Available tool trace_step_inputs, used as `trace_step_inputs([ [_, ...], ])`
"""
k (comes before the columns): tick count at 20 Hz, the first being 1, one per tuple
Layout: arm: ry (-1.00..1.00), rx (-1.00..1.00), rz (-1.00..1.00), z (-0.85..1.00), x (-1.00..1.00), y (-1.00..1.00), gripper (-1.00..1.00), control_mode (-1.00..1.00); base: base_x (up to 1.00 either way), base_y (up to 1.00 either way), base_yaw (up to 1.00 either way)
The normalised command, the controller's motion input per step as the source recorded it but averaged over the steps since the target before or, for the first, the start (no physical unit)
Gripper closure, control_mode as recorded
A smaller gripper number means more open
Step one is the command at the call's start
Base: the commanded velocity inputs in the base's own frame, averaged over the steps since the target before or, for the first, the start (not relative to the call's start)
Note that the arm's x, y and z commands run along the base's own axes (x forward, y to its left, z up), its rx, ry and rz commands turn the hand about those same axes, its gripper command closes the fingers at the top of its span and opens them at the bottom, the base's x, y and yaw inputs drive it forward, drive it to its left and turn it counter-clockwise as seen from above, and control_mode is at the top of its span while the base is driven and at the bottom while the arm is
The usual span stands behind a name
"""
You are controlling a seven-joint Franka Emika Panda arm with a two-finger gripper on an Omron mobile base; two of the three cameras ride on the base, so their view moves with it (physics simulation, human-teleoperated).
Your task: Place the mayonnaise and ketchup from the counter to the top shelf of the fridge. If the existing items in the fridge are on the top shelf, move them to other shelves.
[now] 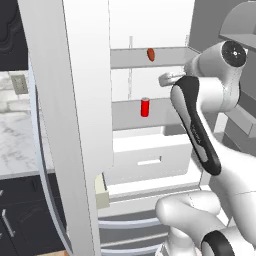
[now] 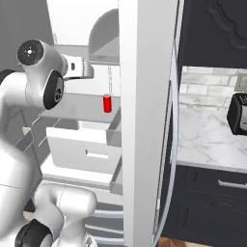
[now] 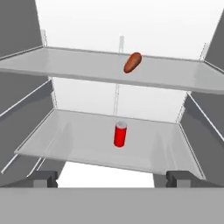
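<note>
Two grey boards cross the open fridge (image 1: 150, 150). On the top shelf (image 3: 78, 65) lies a small orange-red oval item (image 3: 132, 62), tilted, right of the middle. On the lower shelf (image 3: 78, 144), the board that sits just above the white drawers (image 1: 145, 162), a plain red can (image 3: 120, 134) stands upright near the centre, its top silver. No label, brand or writing can be read on either — both look like bare colour.

From the hand view the hand (image 3: 112, 178) faces straight into the cavity, well above the lower shelf's front edge. Its two dark fingertips (image 3: 43, 178) stand far apart at the bottom corners, spread wide with nothing between them. The can is well ahead of the hand, between the lines of the two tips, not touching either.

From the left base view the white arm (image 1: 200, 125) reaches in from the right, its wrist just in front of the shelves. The thick white door (image 1: 75, 125) stands open in the foreground. Beyond it to the left is the marbled bench (image 1: 20, 145), over dark cabinet fronts with silver handles.

From the right base view the same bench (image 2: 207, 140) shows to the right of the door, with a dark appliance (image 2: 237, 113) sitting on it at the frame's edge. The mayonnaise and ketchup cannot be made out on either visible stretch of the bench.
</note>
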Motion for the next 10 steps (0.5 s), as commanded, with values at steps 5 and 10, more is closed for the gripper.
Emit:
trace_step_inputs([
  [5, 0.01, 0.21, -0.15, 0.67, 0.10, 0.00, -1.00, -1.00, 0.00, 0.00, 0.00],
  [10, 0.01, 0.13, -0.21, 0.28, 0.26, 0.00, -1.00, -1.00, 0.00, 0.00, 0.00],
])
